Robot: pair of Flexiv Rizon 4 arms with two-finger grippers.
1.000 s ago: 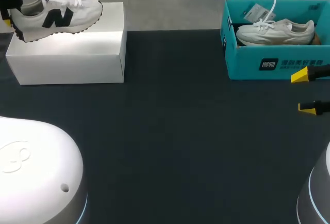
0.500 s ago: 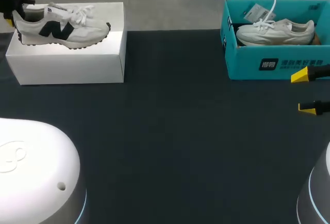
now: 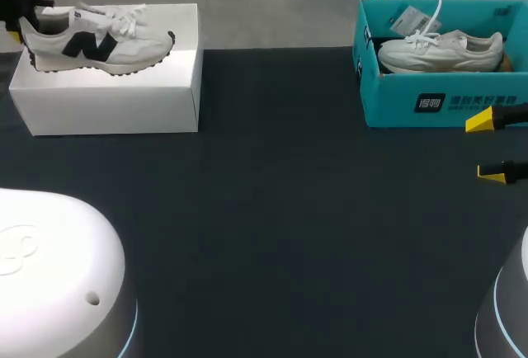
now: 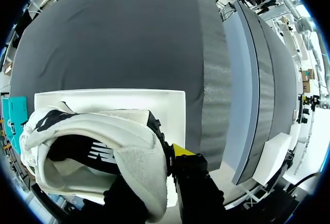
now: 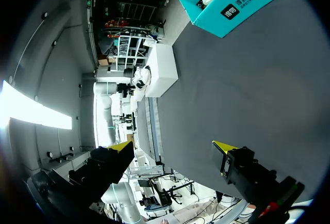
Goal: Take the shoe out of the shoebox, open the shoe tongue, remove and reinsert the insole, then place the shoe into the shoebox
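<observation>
White sneaker [image 3: 99,40] with a dark side logo lay along the top of the white shoebox [image 3: 107,94], at about ten o'clock on the desk [image 3: 272,209], toe pointing toward three o'clock. The left gripper [image 4: 172,164] was clenched on its heel collar, one finger inside the shoe and one outside. The right gripper [image 3: 487,148] hung released at three o'clock, just in front of a teal box [image 3: 437,98] holding a second pale shoe [image 3: 441,49].

Judging by the heel grasp at the box, the step in hand was moving the sneaker between shoebox and desk. Whether out or back in could not be told. Either way, the next move called for keeping the sole level and the toe clear of the box's rim.
</observation>
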